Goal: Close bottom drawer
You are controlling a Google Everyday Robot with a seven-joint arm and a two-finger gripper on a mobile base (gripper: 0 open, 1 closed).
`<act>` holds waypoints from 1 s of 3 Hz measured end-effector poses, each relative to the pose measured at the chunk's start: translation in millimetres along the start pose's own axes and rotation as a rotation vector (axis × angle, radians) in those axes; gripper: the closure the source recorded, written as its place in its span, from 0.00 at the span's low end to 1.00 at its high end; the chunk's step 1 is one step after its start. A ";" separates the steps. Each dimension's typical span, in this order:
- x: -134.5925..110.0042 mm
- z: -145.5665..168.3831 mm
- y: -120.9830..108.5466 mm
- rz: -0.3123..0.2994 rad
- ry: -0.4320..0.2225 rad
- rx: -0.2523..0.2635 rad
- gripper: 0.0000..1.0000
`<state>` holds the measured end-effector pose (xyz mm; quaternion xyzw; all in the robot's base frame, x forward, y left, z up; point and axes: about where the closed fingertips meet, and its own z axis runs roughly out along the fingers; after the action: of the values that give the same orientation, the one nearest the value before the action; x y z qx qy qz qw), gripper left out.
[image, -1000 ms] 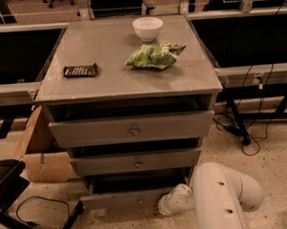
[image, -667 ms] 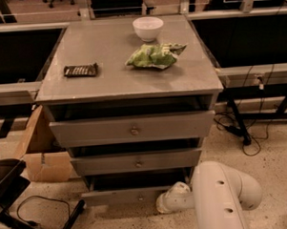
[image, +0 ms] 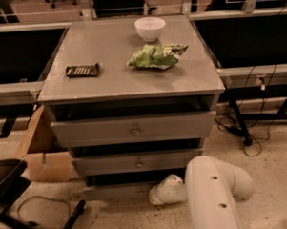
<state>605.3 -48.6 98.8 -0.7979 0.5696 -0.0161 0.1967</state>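
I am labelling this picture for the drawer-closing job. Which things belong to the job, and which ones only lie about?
Job: bottom drawer, sticking out a little; claw, low beside the drawer's front, at its right end.
Lying about: white bowl, green bag, dark snack bar on the cabinet top; cardboard box at the left.

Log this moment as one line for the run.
bottom drawer: looks partly out | gripper: low, at the drawer front's right end | cabinet top: bowl, green bag, dark bar
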 end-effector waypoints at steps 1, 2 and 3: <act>-0.1 -0.1 0.0 0.000 0.000 0.000 1.00; -7.2 -2.6 -22.2 -0.015 0.003 0.015 0.73; -7.2 -2.6 -22.2 -0.015 0.003 0.015 0.50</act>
<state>622.1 -36.7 110.0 -0.8006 0.5638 -0.0230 0.2016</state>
